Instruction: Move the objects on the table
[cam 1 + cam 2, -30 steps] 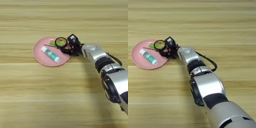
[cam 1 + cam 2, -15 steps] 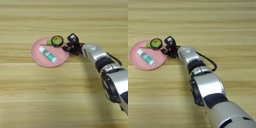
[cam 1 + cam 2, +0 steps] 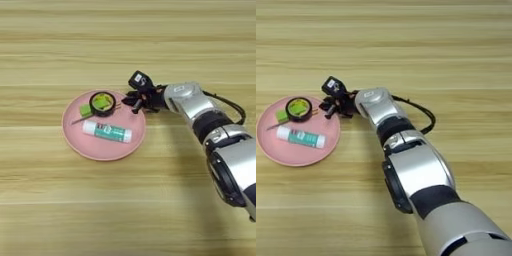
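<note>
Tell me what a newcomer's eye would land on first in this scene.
First, the round pink plate left of centre on the light wood-grain table, carrying a black tape roll with yellow core, a small green block, a white-and-teal glue stick and a thin orange-handled screwdriver. Next, the silver right arm, its black-fingered gripper at the plate's right rim.

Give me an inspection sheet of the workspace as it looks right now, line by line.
Surface: wooden table, light wood grain with horizontal plank lines.
Job's things: pink plate holds the tape roll, green block, screwdriver and glue stick, which lies on its side.
Clutter: nothing seen.
Grippers: right gripper at the plate's right rim; whether it grips the rim cannot be told.
Cables: black cable looping beside the forearm.
Surroundings: nothing seen beyond the tabletop.
</note>
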